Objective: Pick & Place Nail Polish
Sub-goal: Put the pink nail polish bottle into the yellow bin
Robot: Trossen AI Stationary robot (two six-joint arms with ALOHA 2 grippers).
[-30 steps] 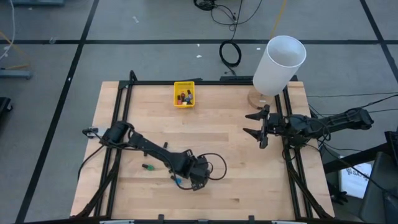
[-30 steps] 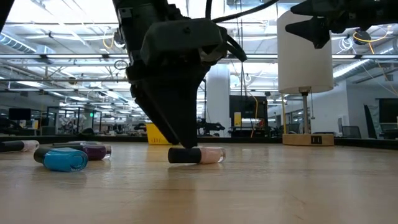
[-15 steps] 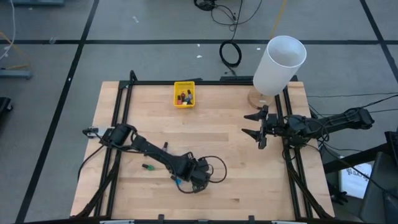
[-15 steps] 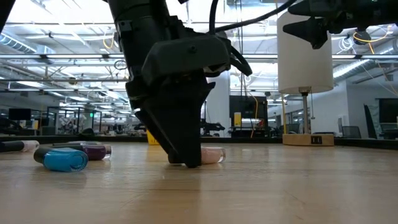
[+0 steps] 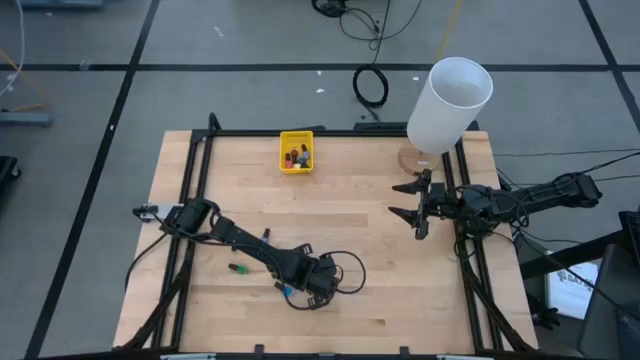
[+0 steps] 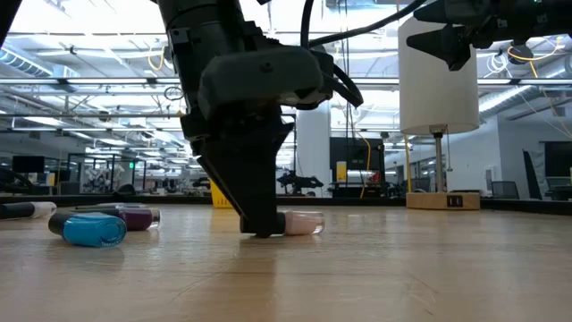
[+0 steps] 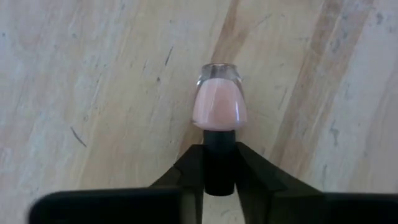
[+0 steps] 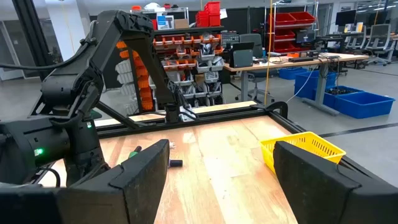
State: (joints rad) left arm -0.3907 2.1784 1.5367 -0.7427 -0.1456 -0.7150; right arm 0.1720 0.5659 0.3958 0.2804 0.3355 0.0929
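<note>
Working over a pale wooden table point(image 5: 350, 200), with a wide workshop hall showing behind it. Clamping the left claw point(image 7: 219, 171) on the dark cap of a beige bottle point(image 7: 219, 104) of nail polish, lying on its side on the bare wood near the front middle of the table, glass body sticking out ahead of the fingertips. Pinching only the cap, by the look of it, with a finger touching it on each side and the tips down at the wood. Judging the step in hand as the pick-up: lifting straight up first, slowly, and watching for the heavier glass end drooping or twisting out of the pinch. Clearing the wood well before swinging away, then carrying toward the yellow bin point(image 5: 296, 151) at the far edge, already holding a few bottles. Steering clear of the blue bottle point(image 6: 89, 229) and purple bottle point(image 6: 136, 216) lying nearby, and of the green bottle point(image 5: 238, 269) farther back along the arm. Lowering close over the bin before letting go, to avoid bouncing the bottle off the rim. Waiting with the right claw point(image 5: 415, 212) spread apart and holding nothing, above the right side of the table, near the white cylinder point(image 5: 450, 100).
</note>
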